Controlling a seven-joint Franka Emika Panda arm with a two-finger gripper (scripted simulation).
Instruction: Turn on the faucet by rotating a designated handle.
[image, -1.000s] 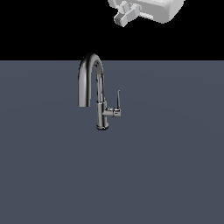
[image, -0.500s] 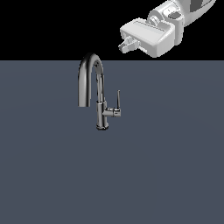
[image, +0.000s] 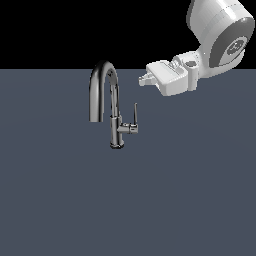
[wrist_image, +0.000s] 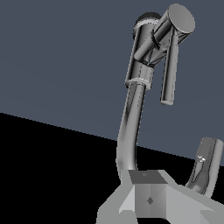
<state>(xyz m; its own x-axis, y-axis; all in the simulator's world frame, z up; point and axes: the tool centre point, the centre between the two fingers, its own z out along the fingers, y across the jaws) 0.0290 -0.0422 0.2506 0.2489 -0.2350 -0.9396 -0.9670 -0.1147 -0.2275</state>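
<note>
We're in the approach step: tool (image: 143, 79), grip state can't tell, hangs up & to the exterior view's right of the faucet (image: 111, 107) on the tabletop (image: 60, 200), w/ handle (image: 135, 114) untouched; next we'd drop beside it & push.

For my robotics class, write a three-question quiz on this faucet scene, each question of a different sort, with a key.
1. True or false: the gripper is clamped on the handle.
2. Multiple choice: in the exterior view, the handle sticks out from the faucet body toward A) the view's left, B) the view's right, C) it cannot be seen.
3. Fill in: in the exterior view, the thin lever rod points ____ from its stub.

Key
1. False; the gripper sits apart from the handle, higher and further toward the view's right.
2. B.
3. Upward.
</note>
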